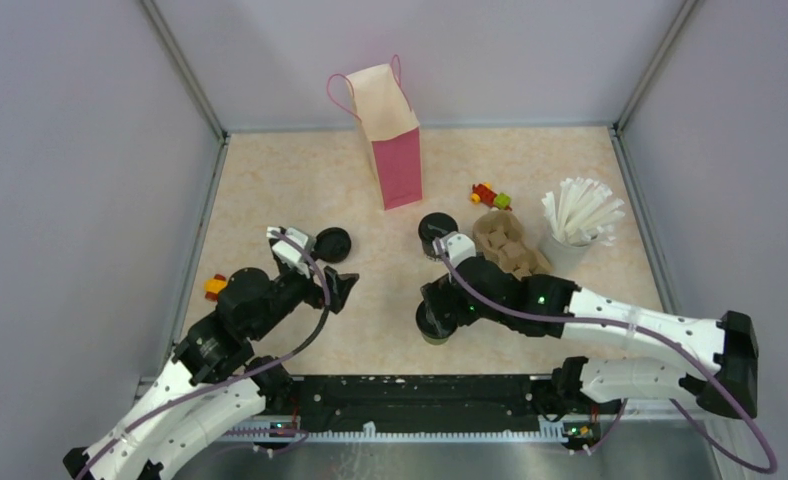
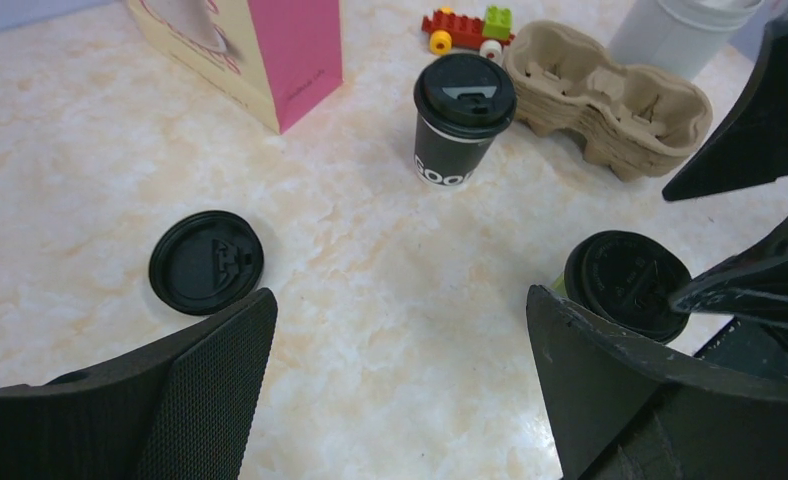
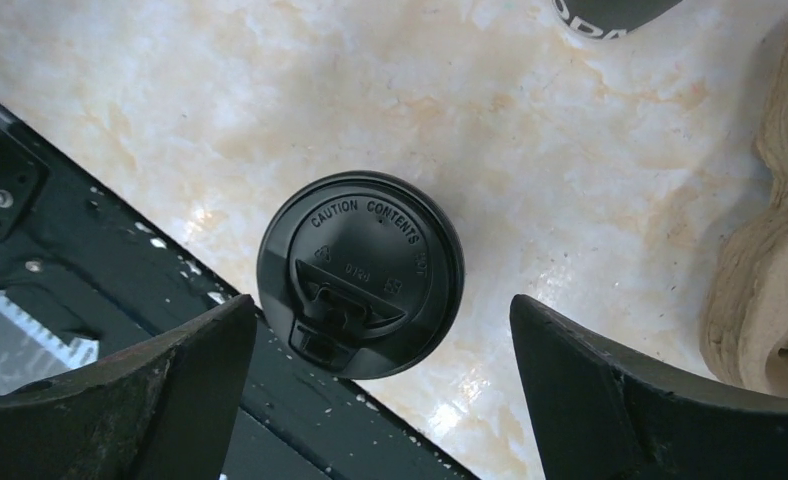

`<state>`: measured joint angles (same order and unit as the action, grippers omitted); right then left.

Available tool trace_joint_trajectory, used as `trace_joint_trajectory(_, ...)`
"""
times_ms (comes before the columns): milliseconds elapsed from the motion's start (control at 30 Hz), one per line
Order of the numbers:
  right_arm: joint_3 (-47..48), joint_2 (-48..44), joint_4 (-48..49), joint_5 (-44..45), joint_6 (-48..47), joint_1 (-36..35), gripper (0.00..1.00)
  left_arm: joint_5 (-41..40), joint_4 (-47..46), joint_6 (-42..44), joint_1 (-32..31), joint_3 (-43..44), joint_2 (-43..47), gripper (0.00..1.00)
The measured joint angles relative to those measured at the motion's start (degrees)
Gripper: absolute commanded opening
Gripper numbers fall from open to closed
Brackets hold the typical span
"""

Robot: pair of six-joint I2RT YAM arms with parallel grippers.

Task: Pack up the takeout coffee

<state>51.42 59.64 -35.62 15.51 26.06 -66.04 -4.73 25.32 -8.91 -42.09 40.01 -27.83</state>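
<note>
- Right gripper (image 3: pixel 382 310): fingers wide apart, over the near coffee cup (image 3: pixel 360 272), lid on.
- Far coffee cup (image 2: pixel 462 120), lid on, stands beside the cup carrier (image 2: pixel 610 105).
- Left gripper (image 2: pixel 400 298): fingers wide apart, holding nothing.
- White cup (image 1: pixel 567 252) holds straws (image 1: pixel 580 208).

A robotics lab cell: pale walls (image 1: pixel 70 150) and metal framing (image 1: pixel 182 65) box in a marbled tabletop (image 1: pixel 270 180), black mounting rail (image 1: pixel 420 390) at six o'clock.

Bright even light, soft shadows, faint glare on table (image 3: pixel 198 214)
</note>
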Motion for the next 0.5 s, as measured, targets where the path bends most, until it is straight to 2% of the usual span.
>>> trace_joint_trajectory(167,0.09,4.33,0.02,1.18,0.0,-1.11,0.95,-2.32,-0.11,1.01,0.0,-0.15,3.63,0.99)
trace_joint_trajectory(500,1.86,10.29,1.9,0.87,-0.46,-1.38,0.94,-2.34,-0.04,2.03,0.0,-0.17,3.67,0.99)
